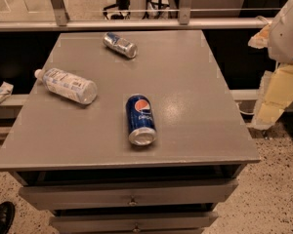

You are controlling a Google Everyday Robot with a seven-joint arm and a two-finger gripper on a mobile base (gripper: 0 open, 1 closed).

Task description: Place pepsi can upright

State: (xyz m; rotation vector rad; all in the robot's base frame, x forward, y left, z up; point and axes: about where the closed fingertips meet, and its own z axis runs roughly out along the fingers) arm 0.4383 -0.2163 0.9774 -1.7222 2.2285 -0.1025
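The pepsi can [140,119] is dark blue with the round red-white-blue logo and white lettering. It lies on its side on the grey table top [195,91], near the front edge and about midway along it, with its silver end facing the front. My gripper [271,106] hangs off the table's right side, beyond the edge and well to the right of the can. It holds nothing that I can see.
A clear plastic water bottle [68,85] lies on its side at the left. A silver-grey can with a blue patch [120,45] lies at the back. Drawers [132,194] sit under the table top. A rail [136,24] runs behind it. A black shoe [1,217] is at the bottom left.
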